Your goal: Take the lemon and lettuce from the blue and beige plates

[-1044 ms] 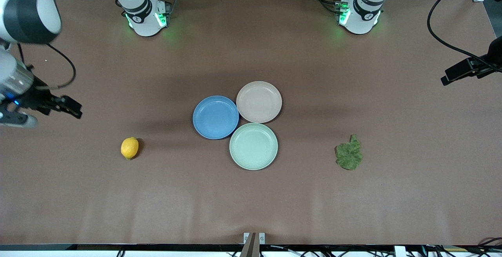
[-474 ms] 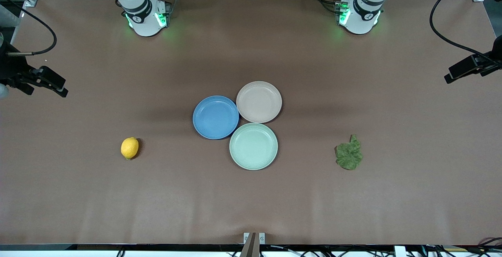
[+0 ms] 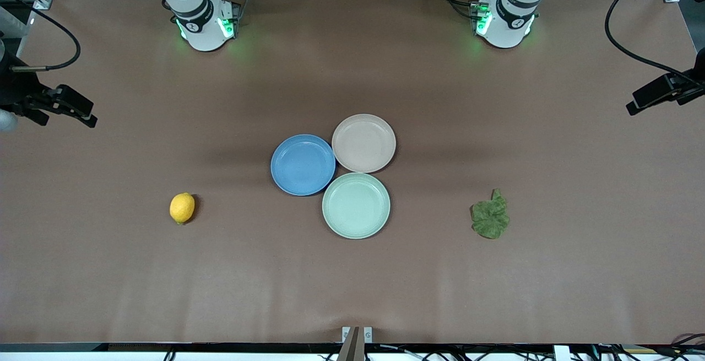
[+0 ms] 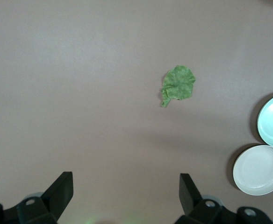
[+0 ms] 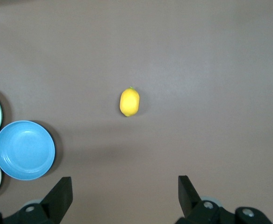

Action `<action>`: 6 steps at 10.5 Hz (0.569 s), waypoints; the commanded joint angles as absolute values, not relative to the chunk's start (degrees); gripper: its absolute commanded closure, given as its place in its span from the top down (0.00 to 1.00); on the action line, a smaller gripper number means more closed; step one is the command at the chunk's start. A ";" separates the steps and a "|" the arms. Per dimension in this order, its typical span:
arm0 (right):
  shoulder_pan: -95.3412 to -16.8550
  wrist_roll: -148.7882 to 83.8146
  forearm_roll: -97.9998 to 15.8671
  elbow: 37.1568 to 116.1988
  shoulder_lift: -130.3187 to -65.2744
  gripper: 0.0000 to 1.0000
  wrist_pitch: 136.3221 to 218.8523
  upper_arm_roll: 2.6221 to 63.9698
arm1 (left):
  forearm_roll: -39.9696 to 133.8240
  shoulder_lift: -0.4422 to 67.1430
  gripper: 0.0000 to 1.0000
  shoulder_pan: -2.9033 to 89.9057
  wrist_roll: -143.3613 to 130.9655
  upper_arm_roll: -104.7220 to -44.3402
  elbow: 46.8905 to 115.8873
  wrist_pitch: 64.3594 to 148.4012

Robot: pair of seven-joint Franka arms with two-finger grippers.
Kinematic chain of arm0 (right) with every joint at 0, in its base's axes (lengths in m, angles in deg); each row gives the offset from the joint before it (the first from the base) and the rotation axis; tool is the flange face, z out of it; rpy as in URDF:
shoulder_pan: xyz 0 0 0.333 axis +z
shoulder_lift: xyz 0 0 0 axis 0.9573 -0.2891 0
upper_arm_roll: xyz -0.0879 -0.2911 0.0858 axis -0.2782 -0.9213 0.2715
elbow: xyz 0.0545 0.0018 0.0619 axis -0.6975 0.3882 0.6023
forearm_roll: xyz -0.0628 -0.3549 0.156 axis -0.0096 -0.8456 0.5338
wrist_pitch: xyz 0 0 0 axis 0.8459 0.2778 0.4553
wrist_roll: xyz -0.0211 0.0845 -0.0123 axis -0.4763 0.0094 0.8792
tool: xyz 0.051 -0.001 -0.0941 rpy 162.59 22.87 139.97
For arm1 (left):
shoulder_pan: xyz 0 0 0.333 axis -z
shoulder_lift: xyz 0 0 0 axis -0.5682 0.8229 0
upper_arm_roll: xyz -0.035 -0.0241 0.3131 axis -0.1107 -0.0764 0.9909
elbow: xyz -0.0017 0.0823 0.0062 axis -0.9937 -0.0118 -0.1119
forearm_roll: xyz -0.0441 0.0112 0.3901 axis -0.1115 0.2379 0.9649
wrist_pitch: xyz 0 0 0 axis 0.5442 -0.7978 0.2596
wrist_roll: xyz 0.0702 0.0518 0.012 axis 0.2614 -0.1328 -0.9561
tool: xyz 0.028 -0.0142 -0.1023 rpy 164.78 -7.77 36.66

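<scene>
The lemon point(image 3: 182, 208) lies on the bare table toward the right arm's end; it also shows in the right wrist view point(image 5: 129, 101). The lettuce point(image 3: 490, 220) lies on the table toward the left arm's end; it also shows in the left wrist view point(image 4: 177, 85). The blue plate point(image 3: 303, 164) and the beige plate point(image 3: 363, 143) sit empty and touching at mid table. My right gripper point(image 3: 74, 108) hangs open and empty, high over the table's edge at the right arm's end. My left gripper point(image 3: 655, 94) hangs open and empty, high over the edge at the left arm's end.
An empty mint-green plate point(image 3: 356, 205) touches both other plates, nearer to the front camera. The brown table top point(image 3: 352, 284) is bare around the lemon and the lettuce. A black cable point(image 3: 622, 30) loops over the corner at the left arm's end.
My right gripper has drawn back from over the table to its edge at the right arm's end. My left gripper has shifted slightly outward. The lemon, lettuce and plates have not moved.
</scene>
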State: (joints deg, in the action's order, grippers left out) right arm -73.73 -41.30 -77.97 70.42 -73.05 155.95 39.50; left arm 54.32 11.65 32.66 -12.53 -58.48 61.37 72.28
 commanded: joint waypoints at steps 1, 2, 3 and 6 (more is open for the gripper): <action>-74.60 -40.24 -76.68 70.64 -72.75 1.00 153.55 39.80 | 53.90 10.89 1.00 32.96 -10.74 -57.44 61.66 71.48; -74.69 -40.24 -76.77 70.64 -72.92 1.00 153.64 39.80 | 53.46 11.07 1.00 32.61 -10.65 -57.35 61.74 71.74; -74.60 -40.16 -76.77 70.64 -73.10 1.00 153.72 39.80 | 53.37 11.16 1.00 32.52 -10.65 -57.35 62.01 72.53; -74.60 -40.24 -76.68 70.21 -72.49 1.00 152.15 39.80 | 51.62 11.24 1.00 31.20 -10.65 -57.44 62.45 73.24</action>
